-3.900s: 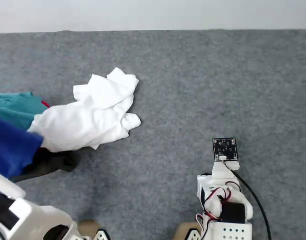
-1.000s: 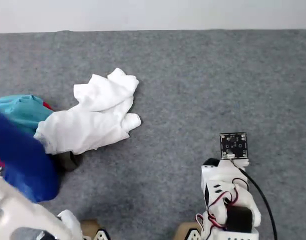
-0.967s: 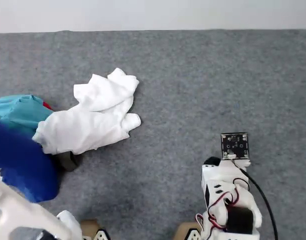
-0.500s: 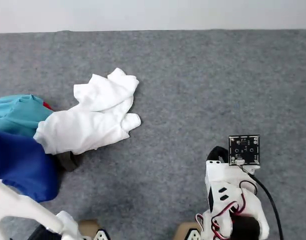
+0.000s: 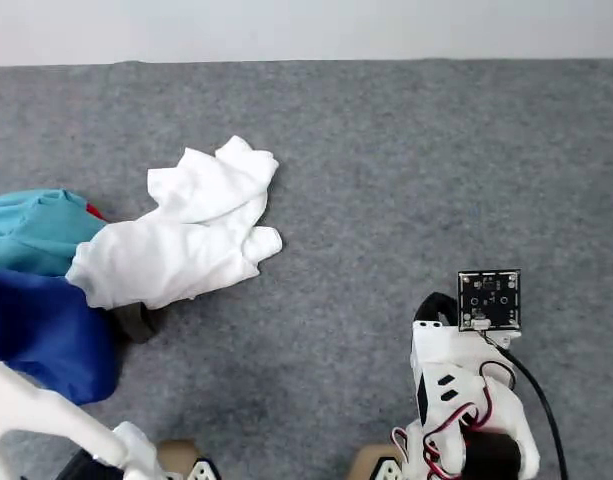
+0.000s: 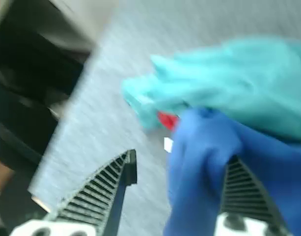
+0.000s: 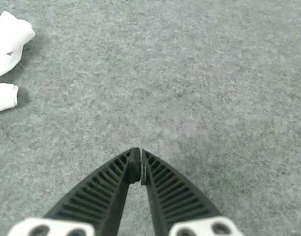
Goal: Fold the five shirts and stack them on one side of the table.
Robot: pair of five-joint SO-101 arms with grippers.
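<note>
The shirts lie heaped at one end of the bench (image 5: 416, 170): a white shirt (image 5: 176, 245) crumpled over a dark garment (image 5: 136, 322), with a teal shirt (image 5: 31, 225) and a blue shirt (image 5: 41, 335) beside it, all unfolded. The left claw (image 6: 182, 157) is released, jaws wide apart with blue cloth bunched against one finger; the right claw (image 7: 140, 167) is clenched on nothing above bare bench, well apart from the heap. The cloth is probably light, limp and non-fragile, so it will sag rather than hold shape: grip a hem, shoulder seam or collar edge, pinching a single layer.
</note>
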